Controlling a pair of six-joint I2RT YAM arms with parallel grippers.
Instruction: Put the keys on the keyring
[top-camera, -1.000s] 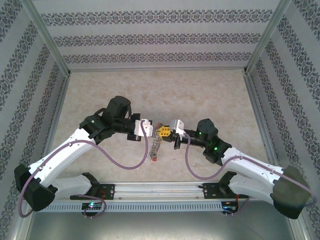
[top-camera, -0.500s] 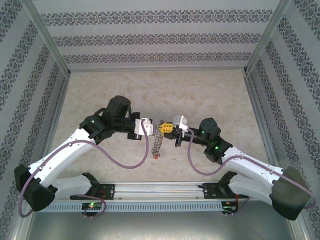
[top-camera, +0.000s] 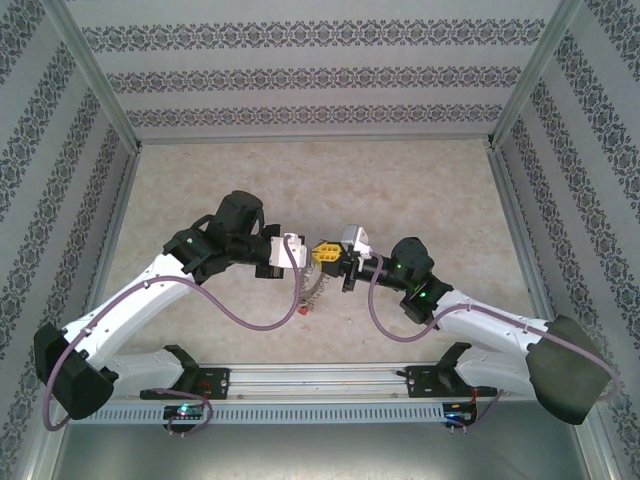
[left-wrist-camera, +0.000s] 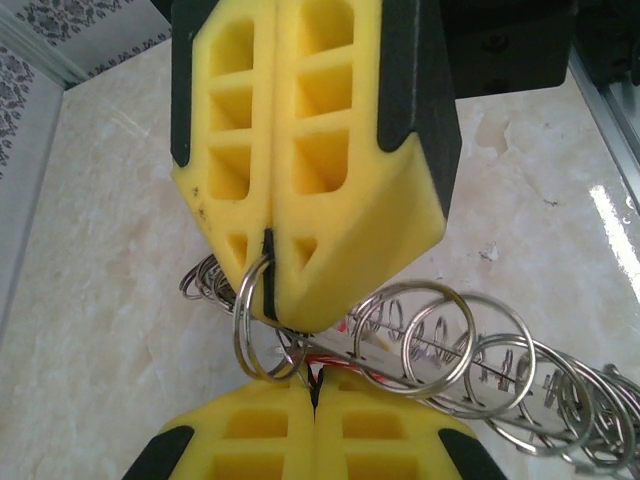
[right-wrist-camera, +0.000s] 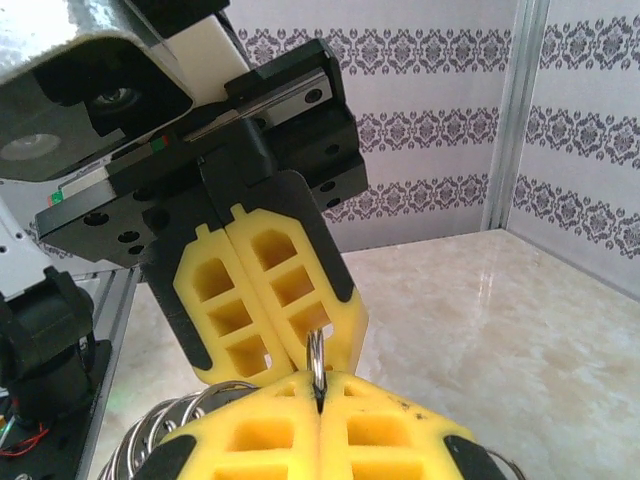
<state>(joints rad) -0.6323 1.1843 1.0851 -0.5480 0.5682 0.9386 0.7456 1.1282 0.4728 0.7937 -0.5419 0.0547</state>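
Observation:
My two grippers meet tip to tip over the middle of the table, left gripper (top-camera: 317, 252) and right gripper (top-camera: 333, 262). The right gripper (right-wrist-camera: 320, 385) is shut on the thin grey keyring (right-wrist-camera: 316, 358), which stands edge-on between its yellow pads. In the left wrist view the same keyring (left-wrist-camera: 245, 335) hangs from those fingers (left-wrist-camera: 340, 170). The left gripper (left-wrist-camera: 315, 385) is shut on a flat silver key (left-wrist-camera: 400, 352) with a bit of red beside it. A bunch of the keys and metal loops (left-wrist-camera: 520, 385) trails off that key. The bunch (top-camera: 312, 288) hangs under the grippers, red tag (top-camera: 305, 313) lowest.
The pale marble-look tabletop (top-camera: 400, 190) is boxed in by patterned walls and aluminium posts (top-camera: 525, 85). A metal rail (top-camera: 320, 378) carrying both arm bases runs along the near edge. Purple cables (top-camera: 240, 325) loop from each wrist.
The right wrist has rolled and shifted a little left and up, staying shut on the keyring. The hanging bunch has swung slightly left. The left arm has barely moved.

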